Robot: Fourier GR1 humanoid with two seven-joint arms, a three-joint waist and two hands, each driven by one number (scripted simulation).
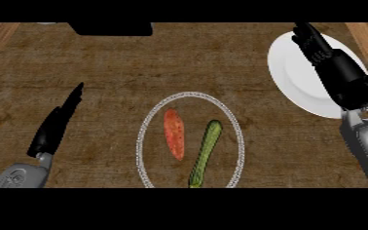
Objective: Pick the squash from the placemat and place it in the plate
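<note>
Head view: long green squash point(205, 153) lies on the oval white-rimmed placemat point(191, 94) beside an orange-red vegetable point(173, 133). Right hand point(338, 75), fingers straight over the round white plate point(291, 73), should grasp the squash mid-length; left hand point(54, 126) rests straight-fingered.

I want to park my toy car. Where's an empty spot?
Bare wood lies between the left hand and the mat, and above the mat, below the black box. The plate's left part is bare; the right hand covers its right. The mat is crowded: squash and an orange vegetable.
</note>
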